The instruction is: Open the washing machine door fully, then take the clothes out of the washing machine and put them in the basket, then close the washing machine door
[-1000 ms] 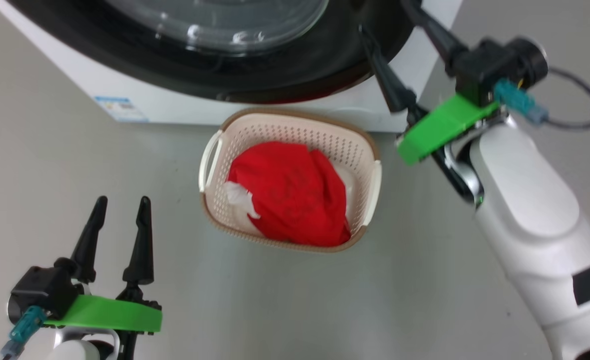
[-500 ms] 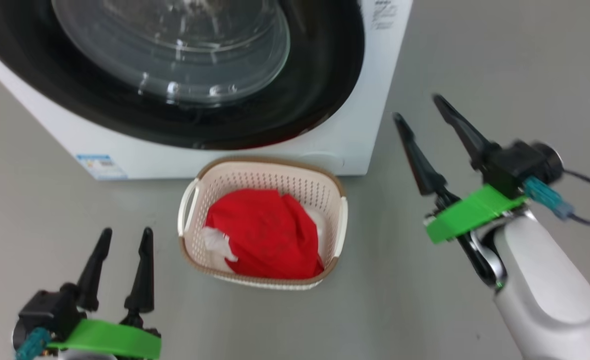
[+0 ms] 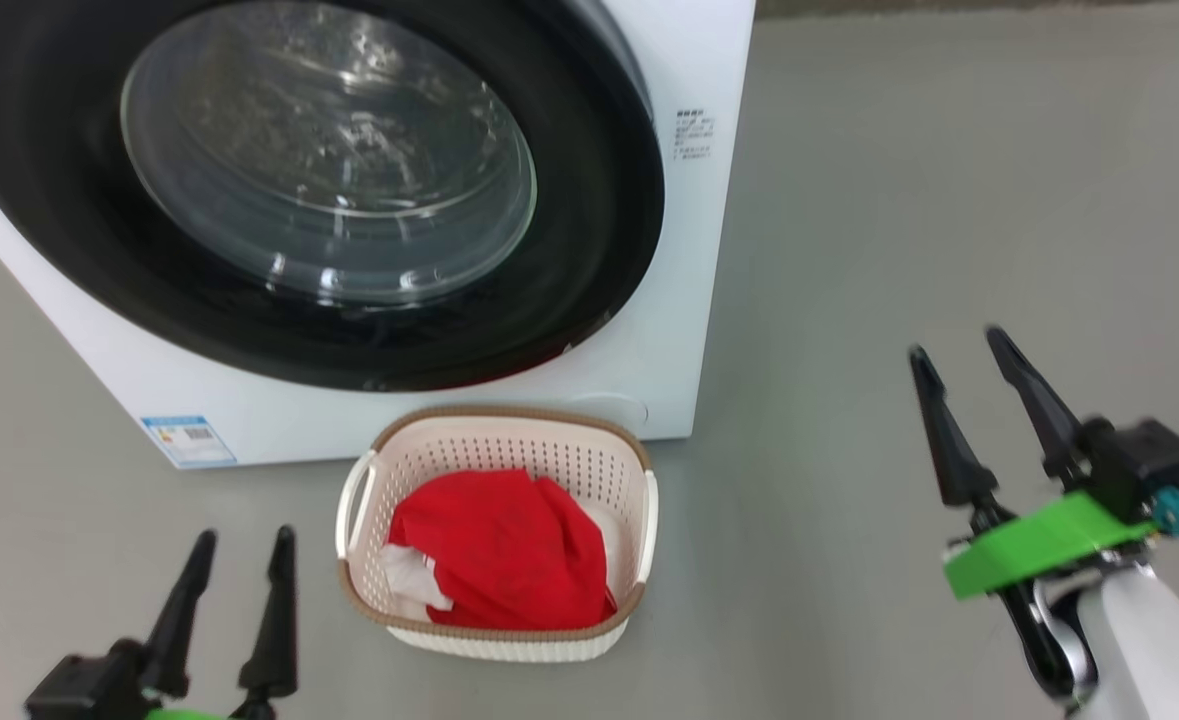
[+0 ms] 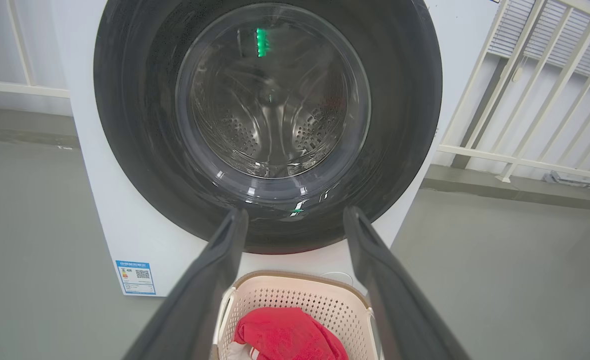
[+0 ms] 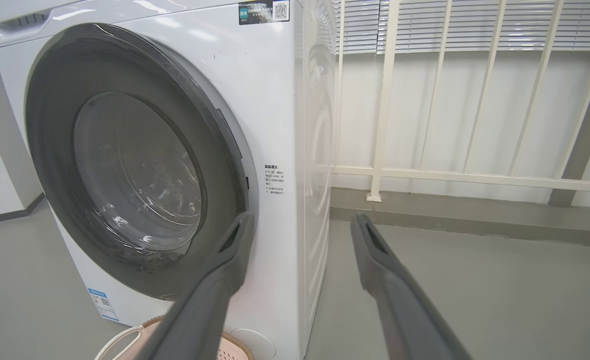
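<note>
Right gripper (image 3: 956, 345) has drawn back from the washing machine door (image 3: 604, 200) to the lower right, and the head camera has lifted to show more of the door.

Its two dark fingers stand well apart with nothing between them, above bare grey floor (image 3: 899, 200) to the right of the washing machine (image 3: 709, 300). The left gripper (image 3: 246, 533), low at the left, is parted too and holds nothing. It is just left of the basket (image 3: 509, 412). The basket stands on the floor close against the machine's base, below the door, and the clothes (image 3: 499, 550) lie heaped inside it, red with a white piece at the left. The door lies shut, flush with the white front. A blue sticker (image 3: 189, 440) marks the front's lower left corner.
</note>
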Controlling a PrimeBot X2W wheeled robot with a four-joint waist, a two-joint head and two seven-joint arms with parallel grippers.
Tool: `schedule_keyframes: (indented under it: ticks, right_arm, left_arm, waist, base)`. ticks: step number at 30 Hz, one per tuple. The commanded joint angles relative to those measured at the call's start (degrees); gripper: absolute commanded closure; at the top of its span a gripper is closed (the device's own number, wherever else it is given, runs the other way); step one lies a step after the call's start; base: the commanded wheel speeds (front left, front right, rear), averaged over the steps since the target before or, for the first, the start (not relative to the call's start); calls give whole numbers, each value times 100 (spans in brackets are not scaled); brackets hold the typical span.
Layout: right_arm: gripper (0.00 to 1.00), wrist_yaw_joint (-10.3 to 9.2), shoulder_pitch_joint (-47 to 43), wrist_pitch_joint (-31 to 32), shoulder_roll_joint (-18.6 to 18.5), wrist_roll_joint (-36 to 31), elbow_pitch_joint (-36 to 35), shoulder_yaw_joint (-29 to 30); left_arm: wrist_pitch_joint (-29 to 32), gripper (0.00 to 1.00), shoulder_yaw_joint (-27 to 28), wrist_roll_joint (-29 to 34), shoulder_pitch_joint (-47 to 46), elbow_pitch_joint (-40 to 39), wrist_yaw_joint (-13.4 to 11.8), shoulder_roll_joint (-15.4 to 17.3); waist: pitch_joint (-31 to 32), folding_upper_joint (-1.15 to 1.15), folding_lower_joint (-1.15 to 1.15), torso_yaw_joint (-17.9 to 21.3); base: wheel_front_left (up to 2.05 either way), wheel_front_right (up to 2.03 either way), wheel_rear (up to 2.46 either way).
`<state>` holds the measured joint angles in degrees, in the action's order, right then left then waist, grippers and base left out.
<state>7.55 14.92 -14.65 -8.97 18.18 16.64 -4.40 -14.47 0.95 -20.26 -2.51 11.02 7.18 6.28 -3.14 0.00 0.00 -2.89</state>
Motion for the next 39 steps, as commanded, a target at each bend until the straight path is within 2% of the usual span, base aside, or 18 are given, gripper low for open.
schedule_keyframes:
  ticks: [1, 10, 27, 39]
  right_arm:
    - [0, -6, -119, -35, -56, 61, -203, -17]
    - [0, -6, -778, -35, 55, 155, -502, 340]
    - [0, -6, -1564, -35, 111, 171, -1111, 374]
    - [0, -6, -1682, -35, 160, 149, -1174, 365]
  left_arm:
    - [-52, 0, 285, -46, 16, -184, 31, 82]
    - [-52, 0, 563, -103, 365, -315, 31, 28]
    - [-52, 0, 596, 30, 749, -447, 31, 61]
    - [-52, 0, 616, -68, 843, -459, 31, 40]
  waist:
    - [173, 0, 0, 52]
    - [328, 0, 0, 151]
    - [599, 0, 0, 186]
    - [634, 0, 0, 167]
  base:
    - [0, 0, 0]
    - [0, 0, 0]
    - [0, 0, 0]
    - [0, 0, 0]
